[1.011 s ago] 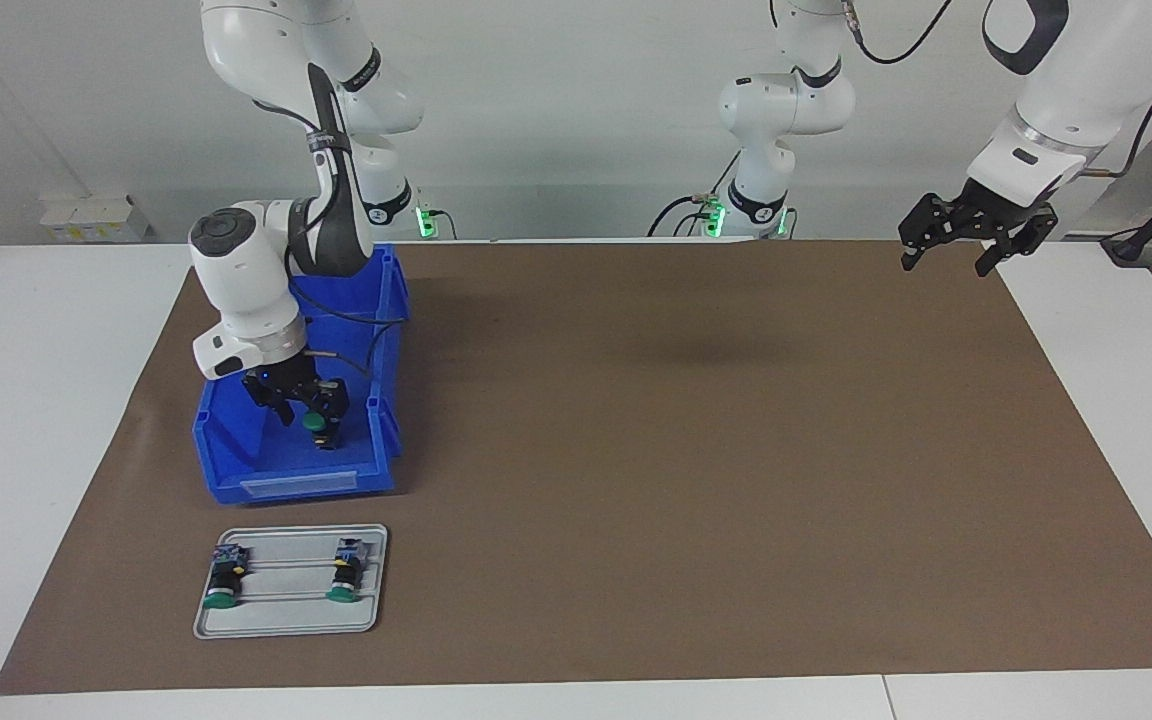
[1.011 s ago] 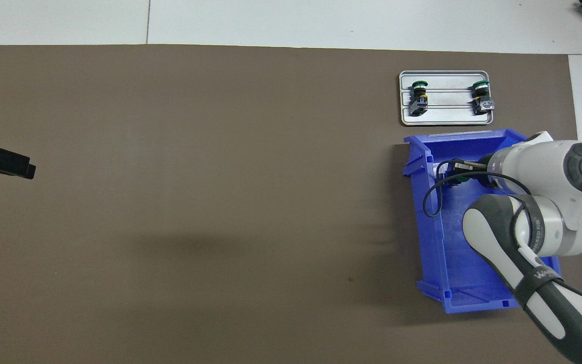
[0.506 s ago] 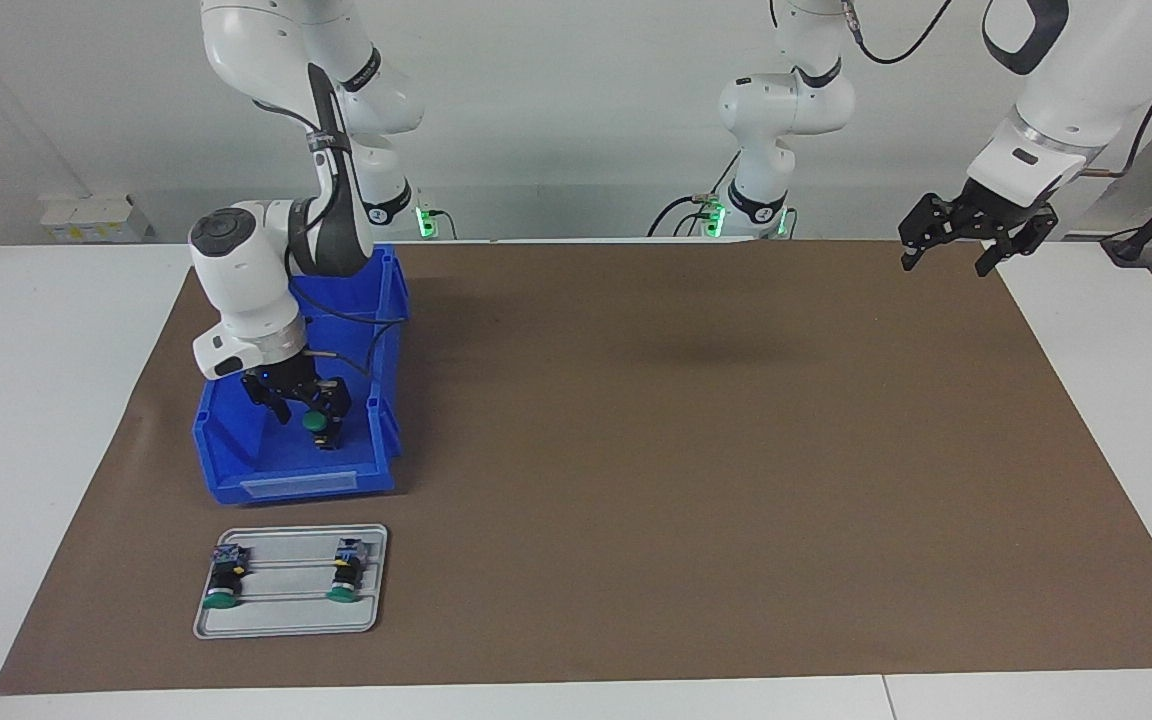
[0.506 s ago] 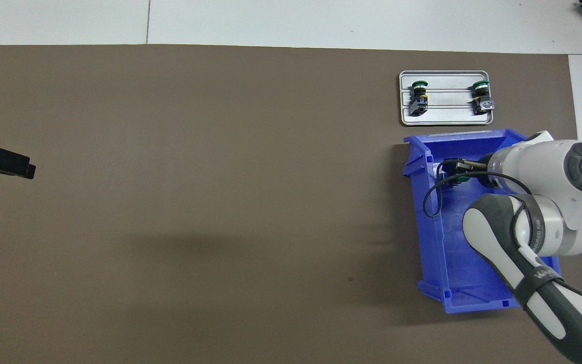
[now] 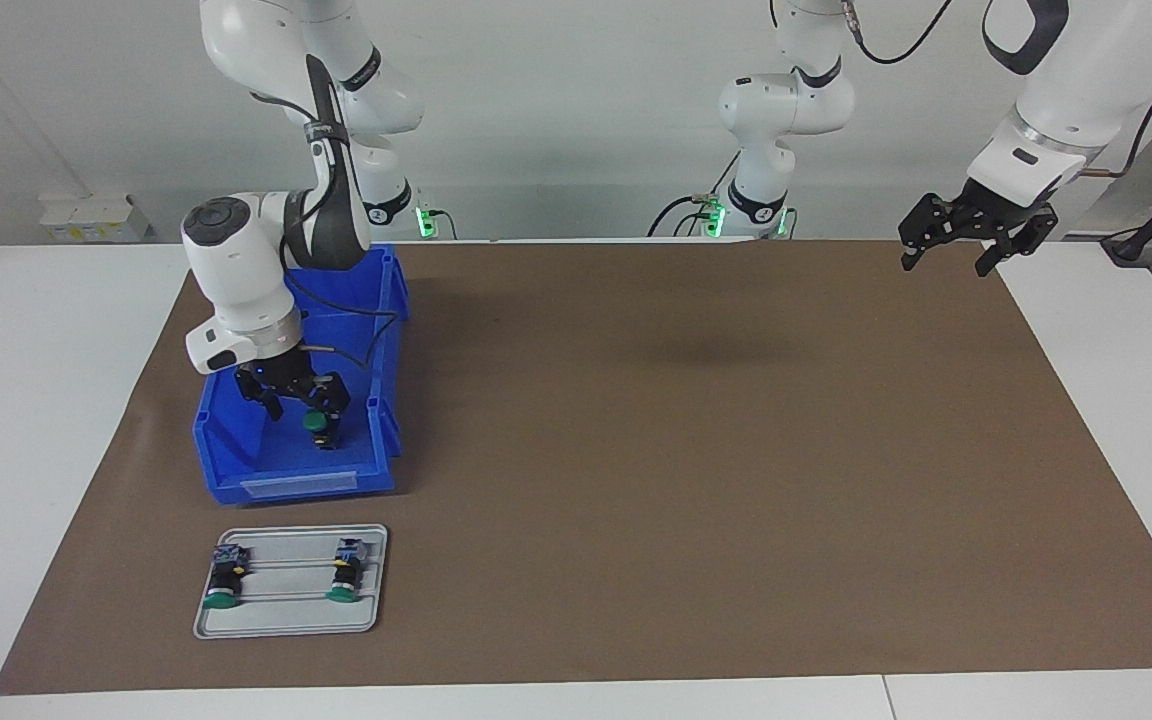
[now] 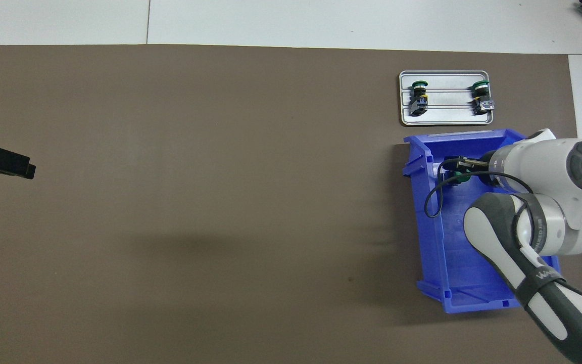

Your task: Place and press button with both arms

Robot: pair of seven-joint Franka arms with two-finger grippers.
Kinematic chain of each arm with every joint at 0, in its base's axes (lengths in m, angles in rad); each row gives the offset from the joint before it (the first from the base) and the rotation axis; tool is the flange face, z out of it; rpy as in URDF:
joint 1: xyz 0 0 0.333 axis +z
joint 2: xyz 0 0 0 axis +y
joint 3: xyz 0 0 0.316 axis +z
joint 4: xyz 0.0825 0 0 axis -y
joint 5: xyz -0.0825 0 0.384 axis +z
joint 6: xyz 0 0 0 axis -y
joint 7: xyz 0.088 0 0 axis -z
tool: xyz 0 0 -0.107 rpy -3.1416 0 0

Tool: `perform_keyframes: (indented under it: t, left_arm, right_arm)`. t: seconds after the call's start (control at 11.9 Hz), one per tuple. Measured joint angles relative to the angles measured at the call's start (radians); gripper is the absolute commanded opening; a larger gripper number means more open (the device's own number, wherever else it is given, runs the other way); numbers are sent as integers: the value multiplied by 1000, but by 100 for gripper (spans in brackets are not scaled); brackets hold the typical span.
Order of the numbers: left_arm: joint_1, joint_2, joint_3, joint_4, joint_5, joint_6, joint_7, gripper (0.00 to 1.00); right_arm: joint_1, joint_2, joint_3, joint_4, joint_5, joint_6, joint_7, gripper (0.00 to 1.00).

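Rising slightly inside our blue bin [image 5: 236, 455], our right gripper [image 5: 302, 405] has let go of the button [image 5: 315, 423]; our left gripper [image 5: 948, 251] waits, fingers spread.

The right arm [image 5: 266, 250] bends steeply down at the left of the facing frame, its right tool [image 5: 304, 405] pointing downward with fingers spread wide. The left arm [image 5: 1056, 110] waits at upper right, its left tool [image 5: 948, 255] raised, fingers apart.
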Motion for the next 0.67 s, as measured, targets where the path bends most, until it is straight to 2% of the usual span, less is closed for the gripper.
perform_keyframes:
  t: [0.25, 0.67]
  left_arm:
    - [0, 0, 0, 0, 0, 0, 0, 100]
    - [0, 0, 0, 0, 0, 0, 0, 100]
  right_arm:
    - [1, -44, 1, 44, 0, -96, 0, 97]
    - [0, -117, 2, 233, 0, -425, -26, 97]
